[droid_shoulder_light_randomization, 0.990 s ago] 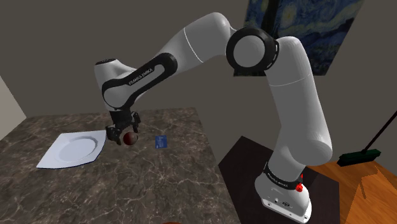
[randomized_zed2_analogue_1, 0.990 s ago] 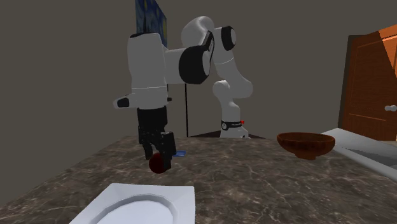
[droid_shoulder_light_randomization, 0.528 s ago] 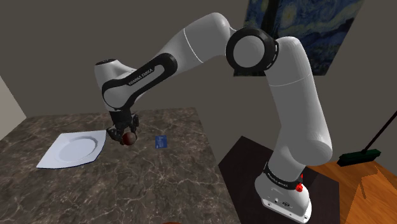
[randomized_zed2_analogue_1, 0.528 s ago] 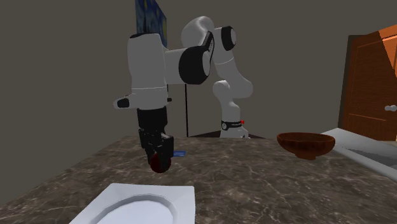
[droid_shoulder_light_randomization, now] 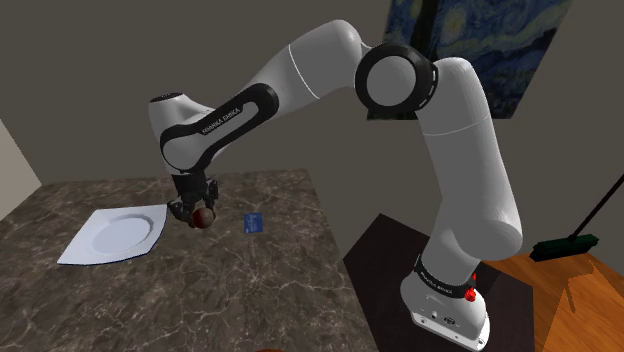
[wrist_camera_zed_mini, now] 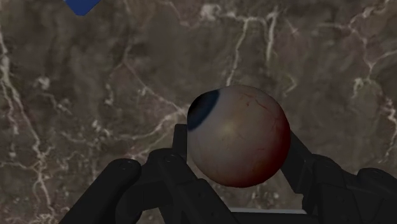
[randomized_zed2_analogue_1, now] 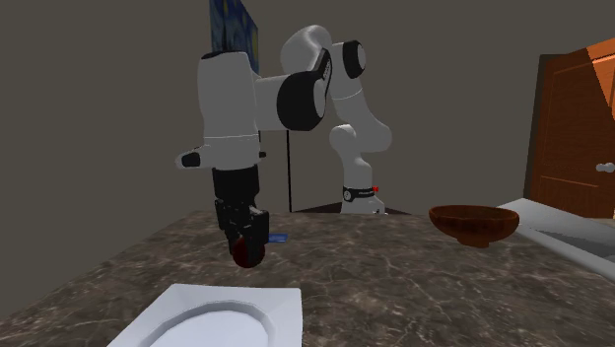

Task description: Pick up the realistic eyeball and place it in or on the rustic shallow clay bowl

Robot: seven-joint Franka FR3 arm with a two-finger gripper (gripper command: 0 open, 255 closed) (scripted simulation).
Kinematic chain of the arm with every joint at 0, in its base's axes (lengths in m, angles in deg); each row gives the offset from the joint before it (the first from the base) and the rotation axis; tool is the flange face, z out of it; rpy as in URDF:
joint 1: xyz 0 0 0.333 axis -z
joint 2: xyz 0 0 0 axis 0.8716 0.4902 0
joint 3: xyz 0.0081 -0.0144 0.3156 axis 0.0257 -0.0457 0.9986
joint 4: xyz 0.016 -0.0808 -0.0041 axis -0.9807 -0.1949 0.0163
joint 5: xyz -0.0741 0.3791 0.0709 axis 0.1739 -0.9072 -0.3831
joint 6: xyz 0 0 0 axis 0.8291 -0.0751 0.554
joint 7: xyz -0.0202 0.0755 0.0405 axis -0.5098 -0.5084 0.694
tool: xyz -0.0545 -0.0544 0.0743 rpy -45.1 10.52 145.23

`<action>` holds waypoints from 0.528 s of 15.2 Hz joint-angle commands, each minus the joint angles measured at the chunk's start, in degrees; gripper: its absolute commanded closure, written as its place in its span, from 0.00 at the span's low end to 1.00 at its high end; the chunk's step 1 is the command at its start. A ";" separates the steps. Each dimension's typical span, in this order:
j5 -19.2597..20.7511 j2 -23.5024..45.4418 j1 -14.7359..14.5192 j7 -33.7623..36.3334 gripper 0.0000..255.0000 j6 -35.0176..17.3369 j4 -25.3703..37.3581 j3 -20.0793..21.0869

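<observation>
The dark marble table (droid_shoulder_light_randomization: 210,295) carries everything here, and the white arm (droid_shoulder_light_randomization: 440,150) reaches out over it. A white plate (droid_shoulder_light_randomization: 115,237) lies at the shoulder view's left, and the brown bowl (randomized_zed2_analogue_1: 474,223) sits at the second exterior view's right, well apart from the gripper (randomized_zed2_analogue_1: 246,240). The gripper's fingers clasp the eyeball (wrist_camera_zed_mini: 238,135) between them, at or just above the table; I cannot tell which. A small blue card (droid_shoulder_light_randomization: 254,222) lies just beside it. The risk is the grip: the ball is round and smooth-looking, so a quick swing toward the far-off bowl could squeeze it out, and a high release could bounce it over the low rim.
</observation>
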 commanded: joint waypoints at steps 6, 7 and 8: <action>-0.50 -2.27 0.17 -0.25 1.00 3.50 1.26 0.30; -0.57 -2.62 0.19 -0.29 1.00 4.10 1.52 0.35; -0.65 -2.96 0.21 -0.33 1.00 4.70 1.80 0.39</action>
